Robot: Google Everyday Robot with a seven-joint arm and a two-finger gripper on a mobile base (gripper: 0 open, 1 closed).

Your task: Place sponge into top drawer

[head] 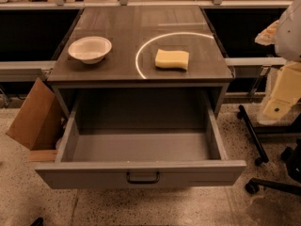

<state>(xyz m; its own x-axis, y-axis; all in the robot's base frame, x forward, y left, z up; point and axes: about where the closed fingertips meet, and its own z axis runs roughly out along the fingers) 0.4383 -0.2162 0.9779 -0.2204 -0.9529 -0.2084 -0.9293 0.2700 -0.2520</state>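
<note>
The pale yellow sponge [172, 59] lies flat on the grey cabinet top, right of centre, inside a bright ring of reflected light. The top drawer [141, 172] is pulled wide out below it, with a flat grey front and a dark pull handle [142, 177] at its centre. Nothing shows inside the drawer. My cream-coloured gripper [278, 106] hangs at the right edge of the view, beside the cabinet and to the right of the sponge. It is apart from both the sponge and the drawer, and nothing shows in it.
A white bowl [90, 49] stands on the cabinet top at the left. A cardboard box [33, 117] leans on the floor left of the drawer. Black chair legs with castors [256, 161] are on the floor at the right. Desks run along the back.
</note>
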